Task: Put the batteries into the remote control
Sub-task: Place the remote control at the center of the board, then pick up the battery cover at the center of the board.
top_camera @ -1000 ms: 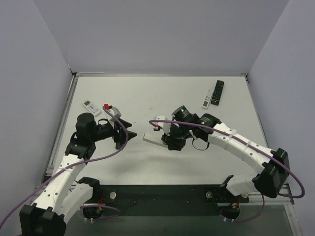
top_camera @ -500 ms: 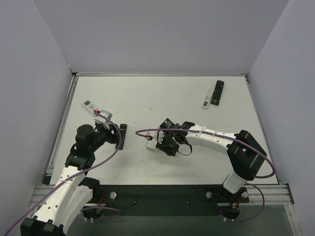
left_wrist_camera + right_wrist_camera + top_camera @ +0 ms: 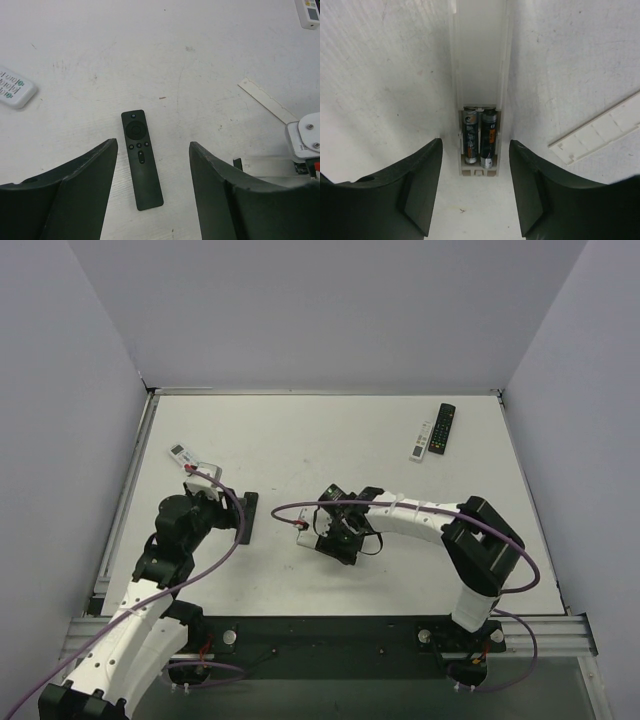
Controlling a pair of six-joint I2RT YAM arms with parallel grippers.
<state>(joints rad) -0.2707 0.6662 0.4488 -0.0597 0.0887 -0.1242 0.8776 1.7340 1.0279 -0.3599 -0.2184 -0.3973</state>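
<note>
A white remote [image 3: 479, 75] lies back-up on the table with its battery compartment open. Two dark batteries [image 3: 471, 136] with metallic ends sit side by side in it. My right gripper [image 3: 475, 146] is open and empty, its fingers straddling the compartment end just above the table; it also shows in the top view [image 3: 335, 533]. The loose white battery cover [image 3: 600, 129] lies to the right. My left gripper [image 3: 152, 145] is open and empty, well above a slim black remote [image 3: 141, 166] that lies face-up on the table, and it also shows in the top view [image 3: 236, 516].
A white remote [image 3: 183, 455] lies at the far left, also in the left wrist view [image 3: 15, 89]. A white remote [image 3: 422, 440] and a black remote [image 3: 443, 428] lie side by side at the back right. Walls enclose the table on three sides.
My left gripper has come down and back to sit well above the black remote. My right gripper has dropped lower over the white remote.
</note>
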